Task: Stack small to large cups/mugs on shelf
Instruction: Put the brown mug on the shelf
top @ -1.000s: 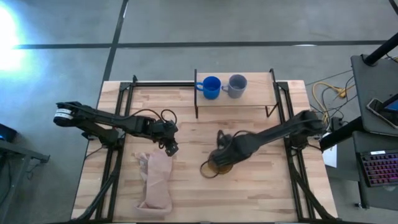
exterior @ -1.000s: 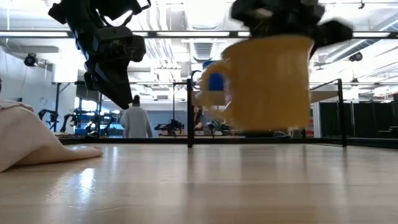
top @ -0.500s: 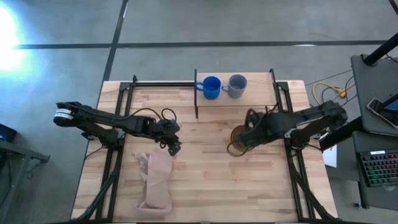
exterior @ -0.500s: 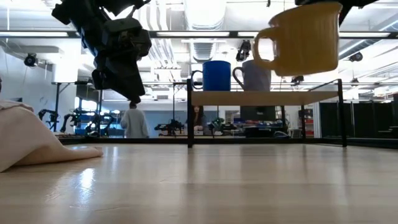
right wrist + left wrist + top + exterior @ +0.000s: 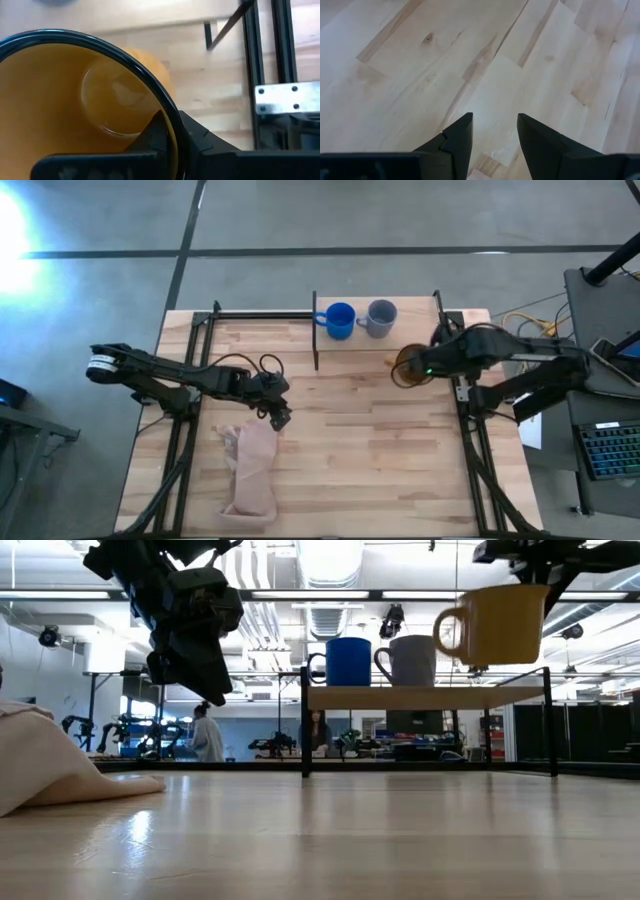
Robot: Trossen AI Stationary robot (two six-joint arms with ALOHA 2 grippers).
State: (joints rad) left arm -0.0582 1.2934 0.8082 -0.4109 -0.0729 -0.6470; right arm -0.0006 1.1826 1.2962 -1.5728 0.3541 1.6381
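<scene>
The shelf [image 5: 400, 345] stands at the table's far side on black posts. A bright blue mug [image 5: 339, 320] and a grey-blue mug [image 5: 380, 317] stand on it side by side, also seen in the low view [image 5: 347, 661] [image 5: 412, 660]. My right gripper [image 5: 428, 366] is shut on the yellow-orange mug [image 5: 408, 366], held in the air by the shelf's right end, above its board [image 5: 497, 623]. My left gripper [image 5: 281, 418] is open and empty above the table's left half, near the pinkish-beige cloth [image 5: 250, 470]. My right gripper holds the yellow-orange mug by its rim [image 5: 167, 112], one finger inside the mug [image 5: 157, 132] and one outside. The fingers come from above, pointing down. The mug hangs upright, mouth up, lifted clear of table and shelf, handle [image 5: 450, 628] toward the grey-blue mug.
The pinkish-beige cloth lies crumpled on the table's near left [image 5: 40, 765]. Black frame rails [image 5: 460, 395] run along the table's left and right sides. People stand in the room beyond the table [image 5: 208, 735].
My right gripper has carried the yellow-orange mug up and toward the table's far right, from low over the table's middle to beside the shelf's right end. The mug stays upright in the hold. My left gripper has kept nearly still.
</scene>
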